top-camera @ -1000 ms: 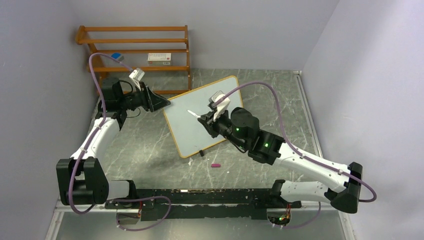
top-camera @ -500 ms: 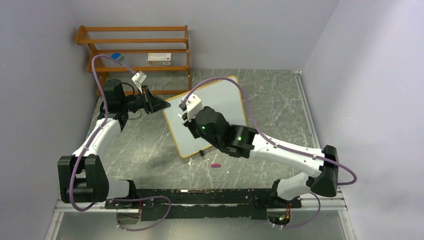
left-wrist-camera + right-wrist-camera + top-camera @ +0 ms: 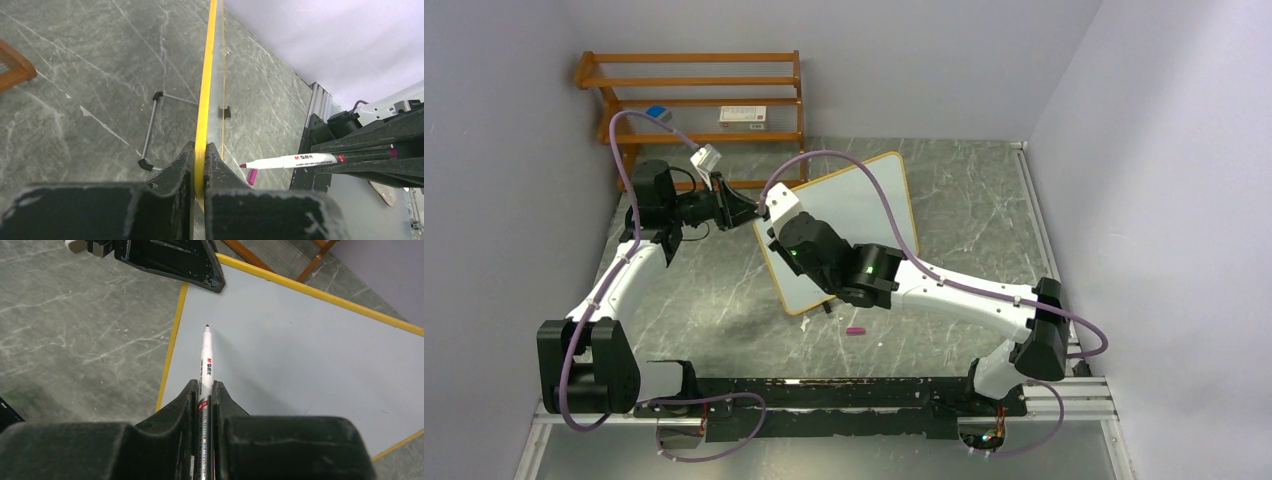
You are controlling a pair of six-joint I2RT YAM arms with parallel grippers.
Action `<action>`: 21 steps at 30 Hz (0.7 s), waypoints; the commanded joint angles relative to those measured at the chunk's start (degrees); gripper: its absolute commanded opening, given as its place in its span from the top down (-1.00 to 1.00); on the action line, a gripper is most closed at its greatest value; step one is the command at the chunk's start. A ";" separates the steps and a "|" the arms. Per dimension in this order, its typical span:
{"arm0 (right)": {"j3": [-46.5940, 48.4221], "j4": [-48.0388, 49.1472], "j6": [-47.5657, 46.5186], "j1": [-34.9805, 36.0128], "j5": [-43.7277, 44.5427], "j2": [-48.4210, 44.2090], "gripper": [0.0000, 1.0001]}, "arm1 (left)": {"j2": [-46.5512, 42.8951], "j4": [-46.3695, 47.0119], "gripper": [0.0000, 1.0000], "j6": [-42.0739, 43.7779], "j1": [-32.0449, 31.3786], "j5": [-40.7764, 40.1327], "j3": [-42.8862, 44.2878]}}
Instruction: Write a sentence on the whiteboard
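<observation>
The whiteboard [image 3: 859,215], white with a yellow-wood frame, stands tilted on the table. My left gripper [image 3: 751,213] is shut on its left edge; in the left wrist view the frame [image 3: 206,90] runs straight between the clamped jaws of the left gripper [image 3: 200,156]. My right gripper [image 3: 204,386] is shut on a white marker [image 3: 205,357]. The marker's purple tip hovers just off the board face [image 3: 300,355] near the held corner. No sentence shows on the visible part of the board. The marker [image 3: 292,160] also shows in the left wrist view.
A purple pen cap [image 3: 855,330] lies on the marble table in front of the board. A wooden shelf [image 3: 694,100] with small boxes stands at the back left. The board's wire foot [image 3: 149,131] rests on the table.
My left gripper has shut on the board's left edge. The right arm has swung left across the board, carrying the marker to the corner beside the left gripper.
</observation>
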 commanded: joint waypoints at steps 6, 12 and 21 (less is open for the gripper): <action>2.69 1.09 -1.12 1.85 6.43 2.24 1.00 | -1.06 -0.81 0.90 4.20 -0.78 -1.19 0.20; 2.06 3.50 -1.87 2.74 10.14 3.12 1.00 | -1.58 -2.34 0.90 5.39 -0.87 -2.20 0.29; 2.39 5.15 -2.57 2.95 10.63 4.45 1.00 | -1.58 -3.07 0.90 6.02 -0.94 -2.29 0.40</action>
